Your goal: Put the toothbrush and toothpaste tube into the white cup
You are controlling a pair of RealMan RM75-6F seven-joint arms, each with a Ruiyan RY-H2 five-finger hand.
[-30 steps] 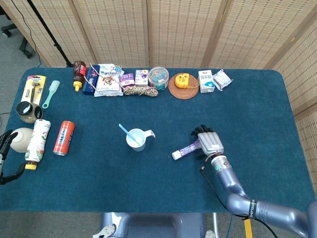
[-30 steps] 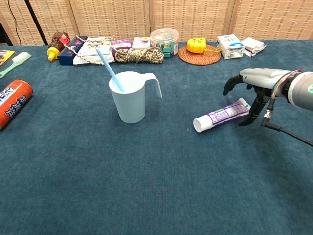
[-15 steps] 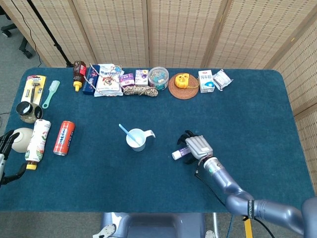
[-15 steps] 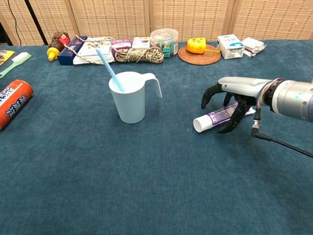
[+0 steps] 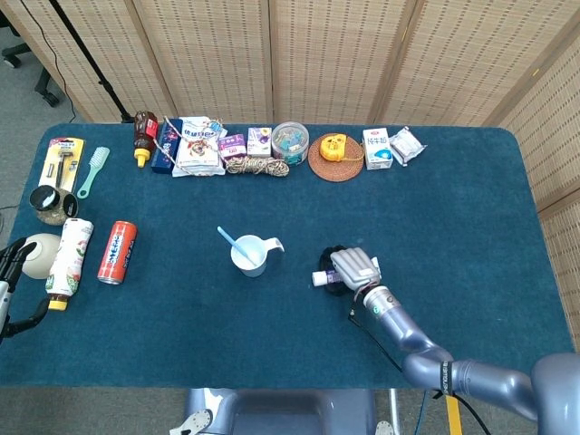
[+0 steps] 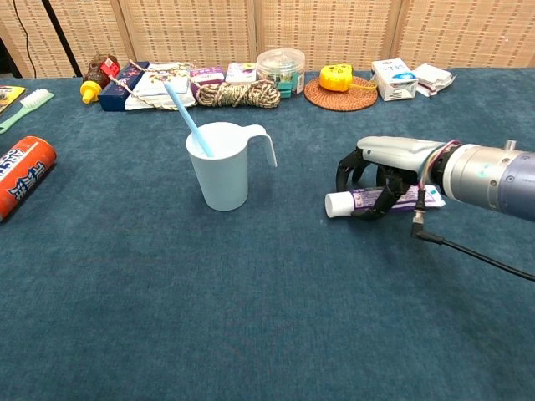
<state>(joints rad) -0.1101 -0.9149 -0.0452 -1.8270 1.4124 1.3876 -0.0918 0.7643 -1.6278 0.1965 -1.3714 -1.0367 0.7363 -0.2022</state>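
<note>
The white cup (image 5: 249,256) (image 6: 220,171) stands upright mid-table with a light blue toothbrush (image 5: 227,238) (image 6: 184,110) leaning in it, head down. To its right lies the purple and white toothpaste tube (image 5: 319,278) (image 6: 361,199), cap pointing toward the cup. My right hand (image 5: 354,269) (image 6: 390,164) is over the tube with its fingers curled around the body, gripping it; only the cap end and a bit of the tail end show in the head view. My left hand (image 5: 13,283) shows at the left table edge in the head view only, fingers spread and holding nothing.
A red can (image 5: 117,252) (image 6: 20,176) and a lying bottle (image 5: 69,257) are at the left. A row of boxes, a rope coil (image 6: 238,93), a round tin (image 6: 281,70) and a woven coaster (image 6: 340,90) lines the far edge.
My right hand has moved left over the toothpaste tube and closed its fingers around it. The tube has shifted slightly toward the cup. The left hand has not moved.
</note>
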